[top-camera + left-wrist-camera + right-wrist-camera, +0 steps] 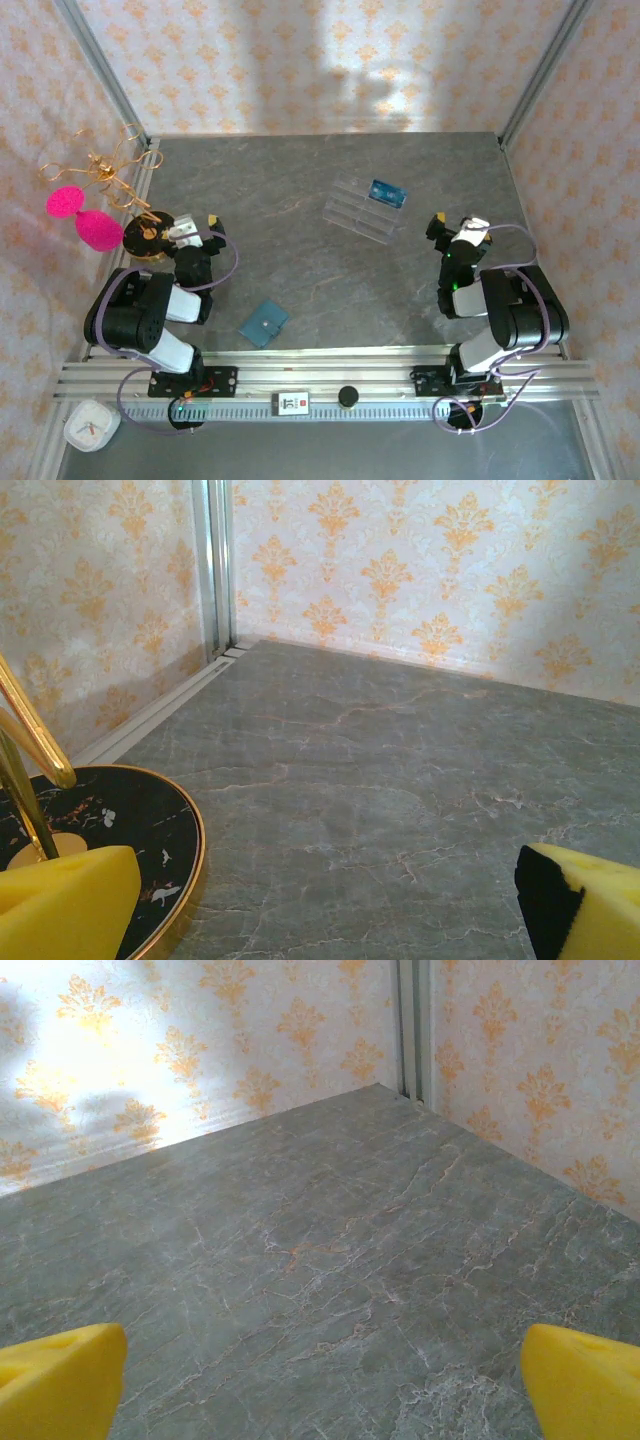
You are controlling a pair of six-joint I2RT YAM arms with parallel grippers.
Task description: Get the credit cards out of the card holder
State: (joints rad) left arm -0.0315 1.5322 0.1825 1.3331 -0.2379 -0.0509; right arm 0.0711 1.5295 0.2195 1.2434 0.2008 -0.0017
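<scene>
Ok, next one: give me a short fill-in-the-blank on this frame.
1. The wallet lies ___ on the table.
2. The clear stand holds one ___ card.
3. The left gripper and right gripper are both ___.
Missing words: closed; blue; open.

Clear acrylic stand (pixel 358 212) mid-table; gold wire holder (pixel 115 170) on black round base (pixel 145 237) at left, pink pompoms (pixel 98 230) beside
</scene>
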